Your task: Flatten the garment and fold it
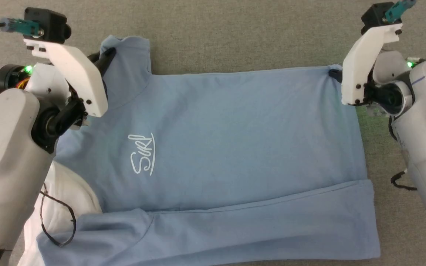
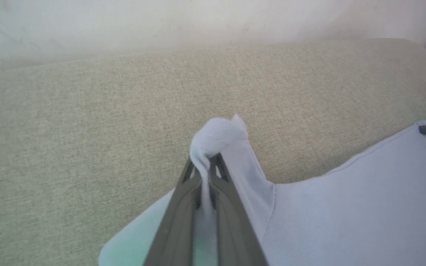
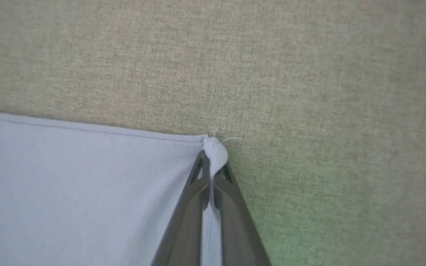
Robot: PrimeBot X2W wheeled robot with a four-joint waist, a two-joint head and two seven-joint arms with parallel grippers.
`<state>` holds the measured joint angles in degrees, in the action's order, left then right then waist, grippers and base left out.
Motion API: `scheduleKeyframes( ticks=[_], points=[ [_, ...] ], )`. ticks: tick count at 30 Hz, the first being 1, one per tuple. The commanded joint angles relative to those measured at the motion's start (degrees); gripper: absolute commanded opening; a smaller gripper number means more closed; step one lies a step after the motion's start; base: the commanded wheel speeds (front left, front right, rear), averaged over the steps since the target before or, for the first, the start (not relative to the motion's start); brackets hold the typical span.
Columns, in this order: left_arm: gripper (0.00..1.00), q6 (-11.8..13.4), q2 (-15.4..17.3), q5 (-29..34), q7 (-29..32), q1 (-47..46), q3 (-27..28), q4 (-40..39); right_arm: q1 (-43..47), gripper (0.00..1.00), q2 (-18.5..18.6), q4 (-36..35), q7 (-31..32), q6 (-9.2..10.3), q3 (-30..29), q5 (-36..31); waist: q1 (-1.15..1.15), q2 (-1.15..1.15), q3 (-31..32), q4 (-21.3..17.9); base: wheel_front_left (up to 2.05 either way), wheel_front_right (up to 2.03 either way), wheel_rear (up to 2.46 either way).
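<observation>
A beige woven surface (image 1: pixel 235 29) is stretching under everything, and the garment (image 1: pixel 235 129), a light blue shirt, is lying spread across it front up. Its shoulder end is pointing to the robot's left and its hem end to the robot's right. Along the near edge, a long band of the same blue cloth (image 1: pixel 253 221) is lying over the body of the shirt, its edge running as a slanting line from left to right.

The two pale arms are reaching in from either side, one at each far corner of the garment.

The left gripper (image 1: pixel 107 55) is sitting at the far left sleeve (image 1: pixel 128 48). In the left wrist view, this claw (image 2: pixel 203 164) is clenched, with the two dark fingers (image 2: pixel 178 221) almost meeting. They are pinching a fold of the sleeve edge, which is bunching into a small knob just past the tips.

The right gripper (image 1: pixel 334 73) is resting at the far right corner of the hem. In the right wrist view, it (image 3: pixel 212 164) is likewise clamped tight on the cloth. The stitched corner is being squeezed between the fingers (image 3: pixel 187 221), and a small pale lump with a couple of loose threads is poking out beyond the tips.

On the chest, a small white script logo (image 1: pixel 142 154) is facing up, well apart from both claws.
</observation>
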<state>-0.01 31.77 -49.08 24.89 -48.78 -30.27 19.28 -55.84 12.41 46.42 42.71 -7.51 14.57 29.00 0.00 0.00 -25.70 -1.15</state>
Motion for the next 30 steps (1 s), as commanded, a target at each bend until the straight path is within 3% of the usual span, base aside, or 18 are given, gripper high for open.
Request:
scheduleKeyframes(
  ticks=[1,6,11,13,19,26,27,28,29,30],
  points=[
    [0.00,0.1,0.3,0.8,-1.3,0.2,0.3,-0.1,3.6,0.00,-0.3,1.0,-1.6,0.02,1.6,0.9,0.00,0.00,0.9,-0.2,0.00,0.00,0.00],
    [0.00,0.7,1.2,2.0,-6.2,1.5,1.5,-0.2,3.9,0.00,2.6,-5.1,-14.0,0.02,2.1,0.9,0.00,0.00,3.9,-0.1,0.00,0.00,0.00],
    [0.00,3.0,2.4,1.6,-11.8,7.1,4.1,-1.7,9.1,0.00,4.5,-10.5,-23.5,0.02,0.9,1.3,0.00,0.00,8.8,-0.3,0.00,0.00,0.00],
    [0.00,3.7,2.9,1.2,-12.2,9.2,4.5,-2.3,11.0,0.00,4.6,-11.5,-24.6,0.02,0.9,1.5,0.00,0.00,9.9,-0.4,0.00,0.00,0.00],
    [0.00,9.7,4.7,-1.7,-15.3,28.2,6.2,-11.7,27.5,0.00,5.0,-17.9,-27.9,0.02,0.2,2.9,0.00,0.00,15.8,-0.2,0.00,0.00,0.00],
    [0.00,12.6,3.0,-4.7,-16.7,41.4,5.3,-17.4,37.2,0.00,3.4,-18.6,-29.6,0.02,-3.3,3.9,0.00,0.00,17.4,0.3,0.00,0.00,0.00],
    [0.00,12.7,2.5,-5.2,-16.8,42.7,5.1,-17.7,38.3,0.14,3.1,-18.5,-30.1,0.02,-3.8,3.7,0.00,0.00,17.6,0.3,0.00,0.00,0.00],
    [0.00,12.8,2.2,-5.7,-16.7,44.0,4.8,-17.9,39.3,0.37,2.7,-18.4,-30.3,0.02,-4.2,3.8,0.00,0.00,17.9,0.3,0.00,0.00,0.00],
    [0.00,12.8,2.0,-6.0,-16.7,45.2,4.5,-18.2,40.3,0.67,2.4,-18.4,-30.5,0.02,-4.5,3.9,0.00,0.00,18.0,0.2,0.00,0.00,0.00],
    [0.29,12.9,1.8,-6.3,-16.9,46.1,4.4,-18.4,41.2,0.91,2.1,-18.4,-30.7,0.02,-4.8,3.9,0.00,0.00,18.1,0.3,0.00,0.00,0.00]
  ],
)
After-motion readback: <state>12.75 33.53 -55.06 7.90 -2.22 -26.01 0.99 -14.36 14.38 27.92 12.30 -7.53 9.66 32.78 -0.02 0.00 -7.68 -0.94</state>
